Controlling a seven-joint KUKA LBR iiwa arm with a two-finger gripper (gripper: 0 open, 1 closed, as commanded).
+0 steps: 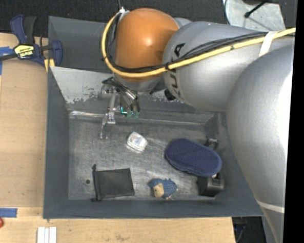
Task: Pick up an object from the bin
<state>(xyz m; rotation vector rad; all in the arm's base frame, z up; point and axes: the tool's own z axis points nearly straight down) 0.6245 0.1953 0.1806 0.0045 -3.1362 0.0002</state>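
Nearest the camera is the robot's thick grey arm [256, 99], which fills the right side of the view and reaches leftward over the grey metal bin [57, 154]. At its wrist sits a rounded orange cover [141, 38], with a yellow cable [223, 48] looped around it and running back along the arm. Below the cover the gripper [117, 114] hangs low at the back of the bin, left of centre and close to the rear wall. Whether it is open or closed cannot be told, and nothing is seen held in it.

Closest to the gripper is a small white roundish object [136, 141], lying on the bin floor just in front of it and slightly to the right, apart from it. Further right lies a dark blue oval fabric pad [193, 157]. Against the front wall lie a flat black square pouch [112, 182] at the left and a small blue-and-tan lump [162, 188] near the middle. A black blocky item [211, 183] sits in the front right corner, just beside the blue pad.
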